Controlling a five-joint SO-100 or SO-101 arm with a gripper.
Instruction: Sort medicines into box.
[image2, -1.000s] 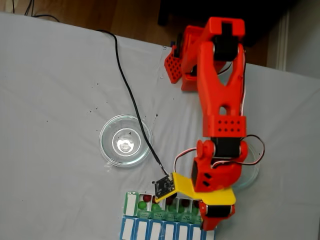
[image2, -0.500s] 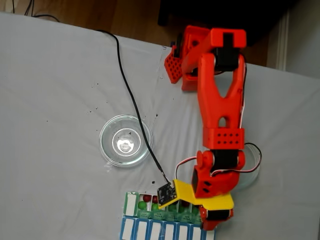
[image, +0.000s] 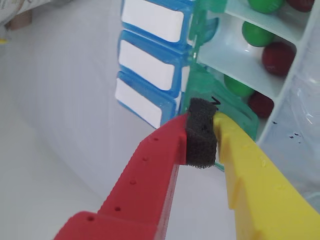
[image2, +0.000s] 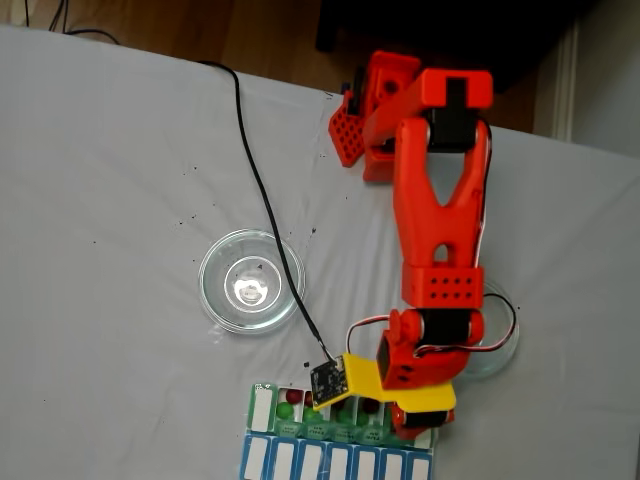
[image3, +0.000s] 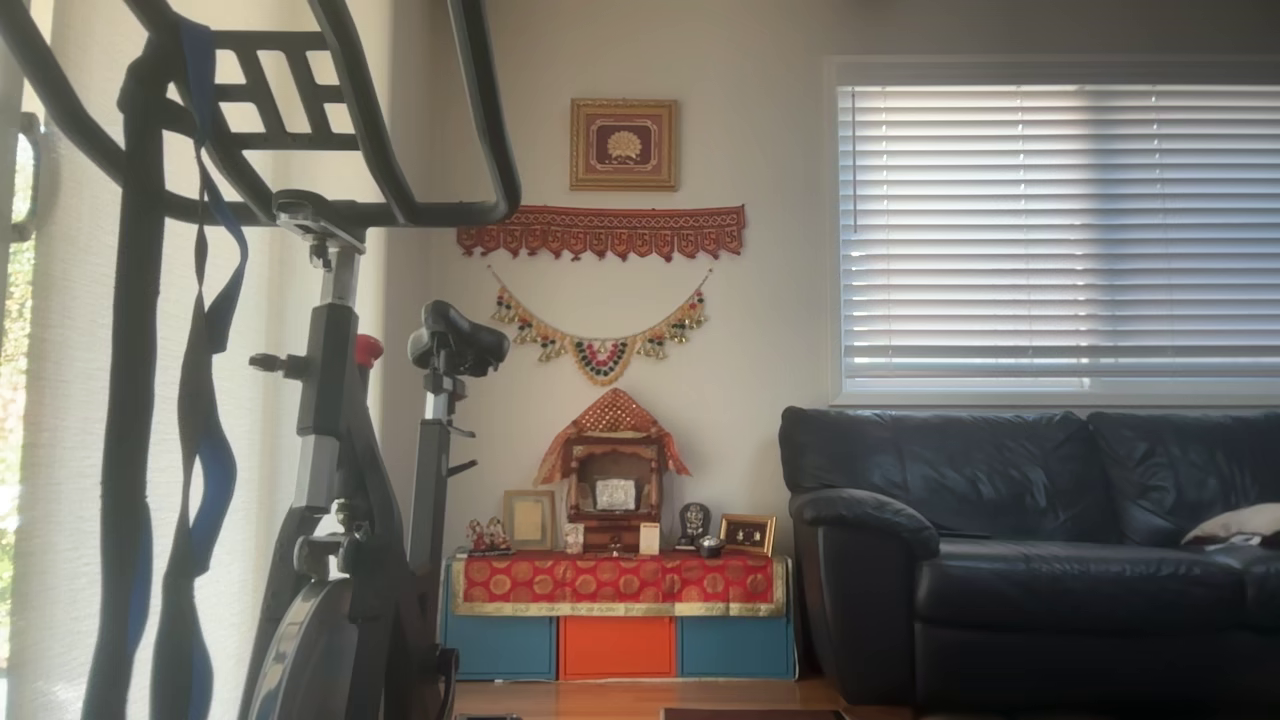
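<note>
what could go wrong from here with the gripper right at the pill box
The gripper, jaws closed on their black foam pad, sits against a green flap lid of the box. Pushing on could bend the lid or shove the box along the cloth. The camera cable trails past the glass dish and might catch it.

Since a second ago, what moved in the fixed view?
The pincer and wrist shifted only a little, staying at the organiser's right end. Nothing was visibly taken or released. The glass dish and the cable stayed put.
</note>
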